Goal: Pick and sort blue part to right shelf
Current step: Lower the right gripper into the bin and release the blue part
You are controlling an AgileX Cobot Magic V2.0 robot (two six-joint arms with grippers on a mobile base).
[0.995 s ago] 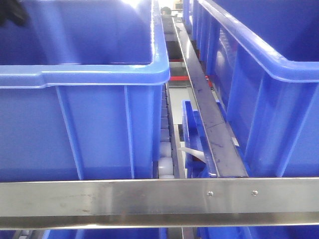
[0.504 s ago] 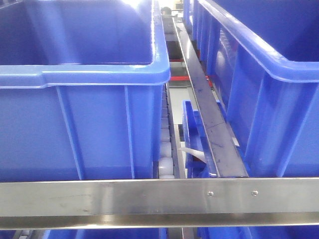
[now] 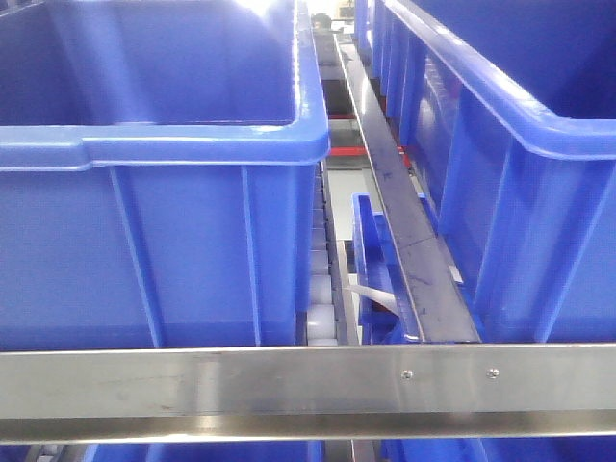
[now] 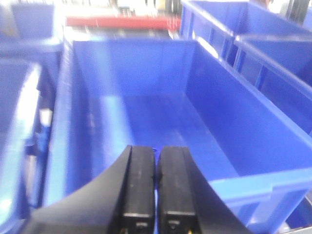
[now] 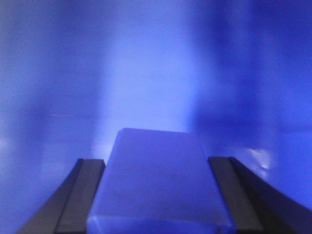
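Note:
In the right wrist view a flat blue part (image 5: 157,187) fills the gap between my right gripper's (image 5: 155,161) two dark fingers, which press on its sides. Behind it is only a blurred blue surface. In the left wrist view my left gripper (image 4: 156,155) is shut, its pads nearly touching, and it hangs over the near end of a large blue bin (image 4: 146,117) whose floor is bare. Neither gripper shows in the front view.
The front view shows a large blue bin (image 3: 192,144) on the left and another (image 3: 539,125) on the right, behind a steel shelf rail (image 3: 308,380). A dark metal divider (image 3: 395,202) and a narrow blue bin (image 3: 371,260) lie between them. More blue bins (image 4: 273,53) stand to the right.
A dark shape at the top left corner of the front view two seconds ago has gone out of that view. The bins have not moved.

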